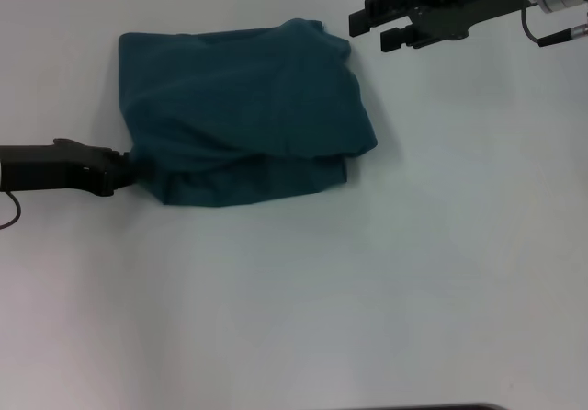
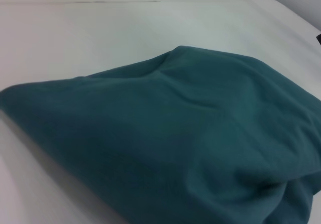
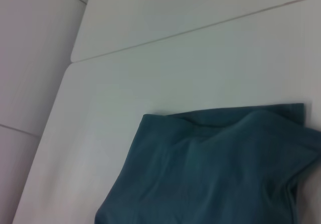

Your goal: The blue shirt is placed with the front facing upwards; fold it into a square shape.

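Observation:
The blue shirt point(image 1: 243, 107) lies on the white table as a folded, roughly square bundle, with a lower layer showing along its near edge; no lettering shows. It fills the left wrist view point(image 2: 190, 133) and the lower part of the right wrist view point(image 3: 215, 169). My left gripper point(image 1: 127, 167) reaches in from the left, low on the table, and is shut on the shirt's near-left corner. Just past the shirt's far-right corner, my right gripper point(image 1: 377, 26) hovers open with nothing between its fingers.
The white table point(image 1: 367, 290) stretches bare in front of and to the right of the shirt. Its far edge and corner point(image 3: 72, 61) show in the right wrist view, with a pale wall beyond.

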### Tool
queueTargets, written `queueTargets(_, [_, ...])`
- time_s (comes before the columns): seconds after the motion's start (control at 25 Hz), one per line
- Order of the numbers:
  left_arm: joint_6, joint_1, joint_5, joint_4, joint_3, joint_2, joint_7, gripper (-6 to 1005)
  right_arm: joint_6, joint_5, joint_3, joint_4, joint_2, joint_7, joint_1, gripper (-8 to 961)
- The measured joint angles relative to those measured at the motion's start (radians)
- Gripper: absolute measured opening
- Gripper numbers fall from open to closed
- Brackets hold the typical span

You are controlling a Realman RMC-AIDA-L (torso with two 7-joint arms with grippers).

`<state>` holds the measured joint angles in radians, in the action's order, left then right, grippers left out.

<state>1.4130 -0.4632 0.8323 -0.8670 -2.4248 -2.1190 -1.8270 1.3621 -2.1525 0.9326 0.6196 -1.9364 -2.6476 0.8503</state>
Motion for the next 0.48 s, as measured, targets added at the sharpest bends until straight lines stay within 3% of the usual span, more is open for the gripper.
queueTargets(0.08, [0.0,-0.001,0.001,-0.001,0.0,0.0,-0.001,361,0.003,-0.001,0.0,-0.002,0.002,0.0,0.0,653])
queueTargets(0.2, [0.0,-0.002,0.0,-0.003,0.0,0.001,-0.001,130,0.02,-0.001,0.001,-0.01,0.011,0.0,-0.002,651])
queueTargets(0.4, [0.0,-0.005,0.001,-0.005,0.0,0.006,-0.001,24,0.184,-0.025,0.006,-0.026,0.033,0.008,-0.014,649])
queueTargets(0.48, [-0.001,-0.007,0.001,-0.006,0.0,0.006,-0.001,24,0.249,-0.049,0.008,-0.045,0.034,0.012,-0.02,648])
